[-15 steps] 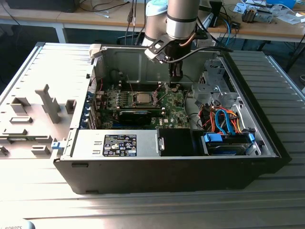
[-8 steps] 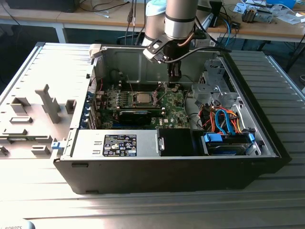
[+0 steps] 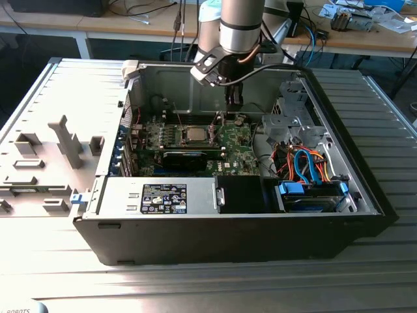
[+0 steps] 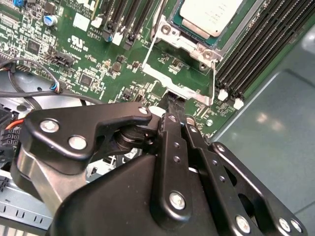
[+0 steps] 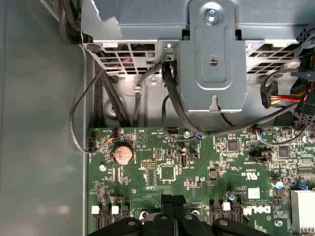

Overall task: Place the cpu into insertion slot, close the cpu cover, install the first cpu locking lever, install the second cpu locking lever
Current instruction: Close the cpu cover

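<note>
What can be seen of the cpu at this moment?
The cpu is a flat square chip with a dull, matte silver-grey metal top. It lies level on the green motherboard, beside the silver cpu cover, which stands raised open. Black memory slots run along either side. In the second wrist view the gripper sits near the cover's edge, apart from the chip. Nothing rests on its top.
</note>
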`<state>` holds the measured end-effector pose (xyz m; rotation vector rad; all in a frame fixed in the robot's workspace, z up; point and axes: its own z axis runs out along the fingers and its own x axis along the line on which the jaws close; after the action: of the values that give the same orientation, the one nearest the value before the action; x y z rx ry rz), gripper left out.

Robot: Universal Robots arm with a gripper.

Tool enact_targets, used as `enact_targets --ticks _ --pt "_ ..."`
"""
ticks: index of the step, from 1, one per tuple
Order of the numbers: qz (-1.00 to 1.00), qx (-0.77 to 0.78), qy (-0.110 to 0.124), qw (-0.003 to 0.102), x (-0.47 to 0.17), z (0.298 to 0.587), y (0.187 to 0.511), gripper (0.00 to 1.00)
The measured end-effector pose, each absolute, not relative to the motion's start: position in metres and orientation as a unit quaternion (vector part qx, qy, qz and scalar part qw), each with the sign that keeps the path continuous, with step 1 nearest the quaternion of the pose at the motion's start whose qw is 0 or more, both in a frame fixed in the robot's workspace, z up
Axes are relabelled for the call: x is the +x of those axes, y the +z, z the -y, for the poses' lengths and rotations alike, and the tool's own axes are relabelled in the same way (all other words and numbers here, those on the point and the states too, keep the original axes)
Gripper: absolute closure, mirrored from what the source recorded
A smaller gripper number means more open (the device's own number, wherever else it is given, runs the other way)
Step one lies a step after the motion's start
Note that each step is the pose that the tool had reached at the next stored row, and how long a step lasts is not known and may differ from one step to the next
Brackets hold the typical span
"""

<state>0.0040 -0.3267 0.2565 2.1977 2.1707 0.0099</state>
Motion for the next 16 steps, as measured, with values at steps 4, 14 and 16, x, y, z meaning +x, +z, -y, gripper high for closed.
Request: enact_targets --ticks 4,14,16 --pt "-0.702 0.711 0.003 0.026 0.000 0.327 0.257 0.89" --pt "-0.702 0.711 0.003 0.026 -0.007 0.327 0.256 0.89" --pt "-0.702 0.711 0.003 0.026 -0.009 0.327 0.256 0.89"
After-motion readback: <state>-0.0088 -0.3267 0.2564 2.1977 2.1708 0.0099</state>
